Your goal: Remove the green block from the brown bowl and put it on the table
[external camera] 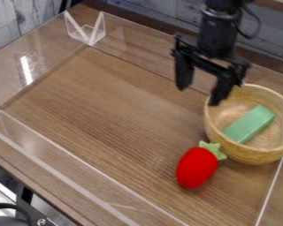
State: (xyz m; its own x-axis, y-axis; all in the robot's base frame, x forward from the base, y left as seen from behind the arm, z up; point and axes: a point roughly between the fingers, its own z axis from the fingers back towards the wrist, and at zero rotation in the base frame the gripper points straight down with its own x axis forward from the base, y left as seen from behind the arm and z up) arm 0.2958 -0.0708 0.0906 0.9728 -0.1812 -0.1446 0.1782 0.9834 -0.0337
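Red strawberry toy (198, 167) seen just left of and nearer than the brown bowl (218, 124); light green block (249, 124) lies tilted inside; gripper (205, 81), jaws spread, hangs at its far-left rim.

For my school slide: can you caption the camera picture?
Open gripper hovers beside the brown bowl holding the green block; strawberry toy nearby.
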